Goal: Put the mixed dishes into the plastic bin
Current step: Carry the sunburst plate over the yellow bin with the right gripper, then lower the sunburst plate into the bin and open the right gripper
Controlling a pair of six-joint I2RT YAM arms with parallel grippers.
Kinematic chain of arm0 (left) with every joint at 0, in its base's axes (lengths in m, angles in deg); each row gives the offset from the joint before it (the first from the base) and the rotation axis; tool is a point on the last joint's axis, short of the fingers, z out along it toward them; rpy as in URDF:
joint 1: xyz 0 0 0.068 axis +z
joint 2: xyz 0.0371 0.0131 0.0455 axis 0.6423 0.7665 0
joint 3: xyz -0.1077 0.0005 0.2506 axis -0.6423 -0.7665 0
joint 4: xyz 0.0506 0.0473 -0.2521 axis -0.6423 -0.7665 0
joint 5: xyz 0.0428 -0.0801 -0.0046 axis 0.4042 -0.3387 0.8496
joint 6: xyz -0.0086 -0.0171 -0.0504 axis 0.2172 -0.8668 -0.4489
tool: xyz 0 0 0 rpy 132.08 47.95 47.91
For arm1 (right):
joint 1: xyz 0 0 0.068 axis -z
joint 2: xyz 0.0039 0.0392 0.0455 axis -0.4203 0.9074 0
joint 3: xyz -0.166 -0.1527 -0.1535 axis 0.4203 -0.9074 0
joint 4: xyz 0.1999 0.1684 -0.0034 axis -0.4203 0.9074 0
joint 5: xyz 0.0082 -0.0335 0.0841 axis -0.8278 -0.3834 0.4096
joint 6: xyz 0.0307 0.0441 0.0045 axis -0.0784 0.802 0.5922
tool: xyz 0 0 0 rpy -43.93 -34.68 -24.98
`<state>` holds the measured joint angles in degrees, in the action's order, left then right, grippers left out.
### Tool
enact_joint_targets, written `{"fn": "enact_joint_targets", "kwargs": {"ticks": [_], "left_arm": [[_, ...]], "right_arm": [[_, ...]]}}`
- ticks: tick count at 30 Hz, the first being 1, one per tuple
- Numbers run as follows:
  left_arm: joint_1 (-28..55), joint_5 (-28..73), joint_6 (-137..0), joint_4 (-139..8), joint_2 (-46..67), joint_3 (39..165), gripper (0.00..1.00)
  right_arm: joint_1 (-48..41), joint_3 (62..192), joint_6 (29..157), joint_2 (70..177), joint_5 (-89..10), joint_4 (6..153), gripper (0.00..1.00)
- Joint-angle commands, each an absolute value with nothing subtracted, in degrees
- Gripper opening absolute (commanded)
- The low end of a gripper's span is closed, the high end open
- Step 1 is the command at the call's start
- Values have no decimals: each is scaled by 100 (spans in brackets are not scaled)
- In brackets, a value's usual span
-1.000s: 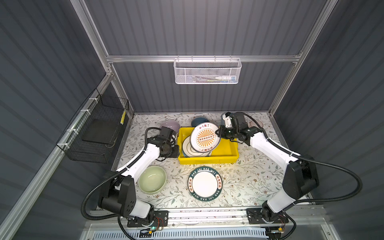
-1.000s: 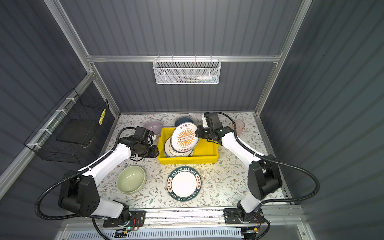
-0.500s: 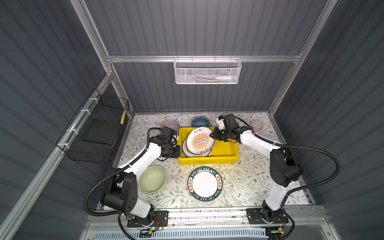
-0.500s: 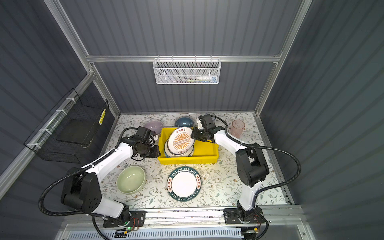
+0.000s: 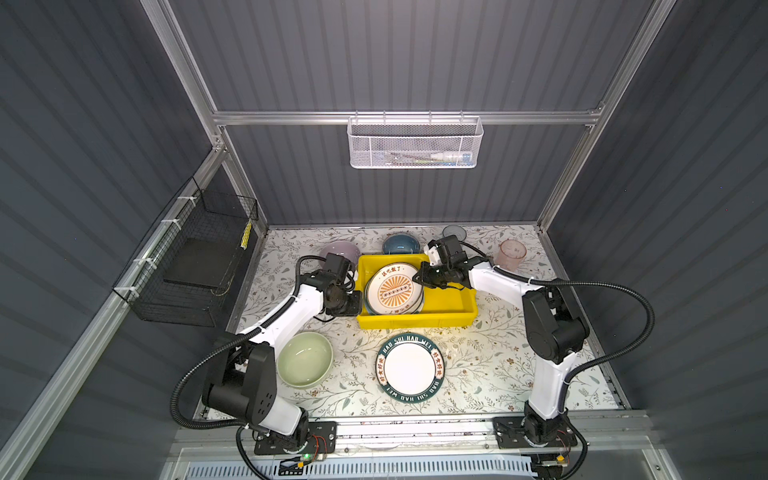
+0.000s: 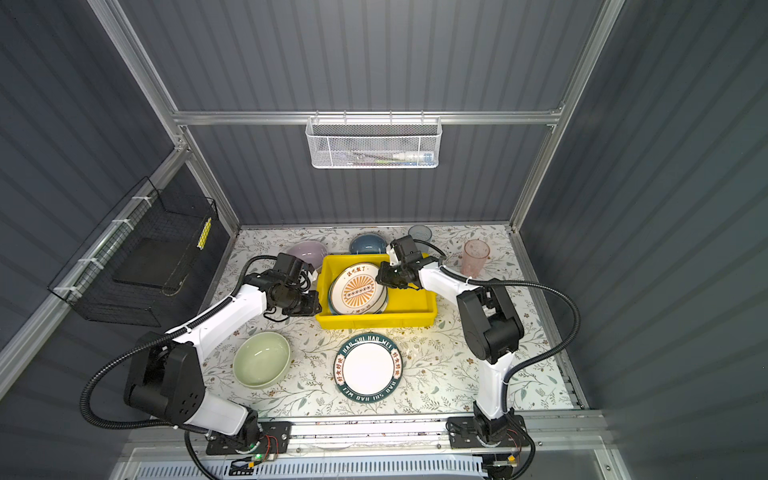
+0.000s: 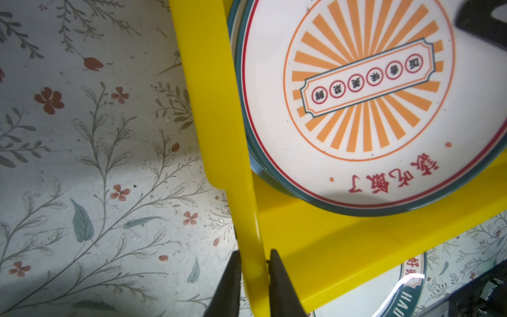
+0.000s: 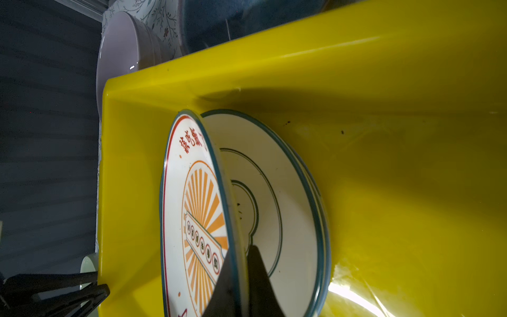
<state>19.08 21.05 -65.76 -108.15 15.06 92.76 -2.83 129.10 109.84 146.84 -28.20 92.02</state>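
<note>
Lowered: white orange-sunburst plate, rim clamped in right gripper, leaning on stacked plates in yellow plastic bin. Left gripper pinches bin wall. Outside: three bowls, lettered plate, two tumblers.

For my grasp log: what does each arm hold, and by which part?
Right gripper: jaws pinch the sunburst plate by its rim. Left gripper: jaws clamp the yellow bin by its side wall.
</note>
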Motion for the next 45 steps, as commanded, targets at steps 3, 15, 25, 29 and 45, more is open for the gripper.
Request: {"fn": "enact_joint_targets", "kwargs": {"ticks": [3, 15, 25, 29, 45], "left_arm": [[1940, 2042, -6496, -10913, 1531, 9379, 19], [1940, 1956, -6536, -10831, 1485, 9330, 19], [1940, 1863, -6582, -10733, 1470, 9262, 19], [1942, 1865, -6582, -10729, 1449, 9261, 19], [1940, 1812, -6583, -10711, 1421, 9263, 18]], "right_arm": [[-344, 13133, 11065, 14785, -2660, 9004, 14], [-513, 13432, 10666, 14876, -3577, 9821, 38], [-615, 13588, 10544, 14951, -3902, 10160, 42], [-632, 13597, 10538, 14998, -3917, 10185, 44], [-735, 13670, 10475, 15166, -3990, 10413, 50]]}}
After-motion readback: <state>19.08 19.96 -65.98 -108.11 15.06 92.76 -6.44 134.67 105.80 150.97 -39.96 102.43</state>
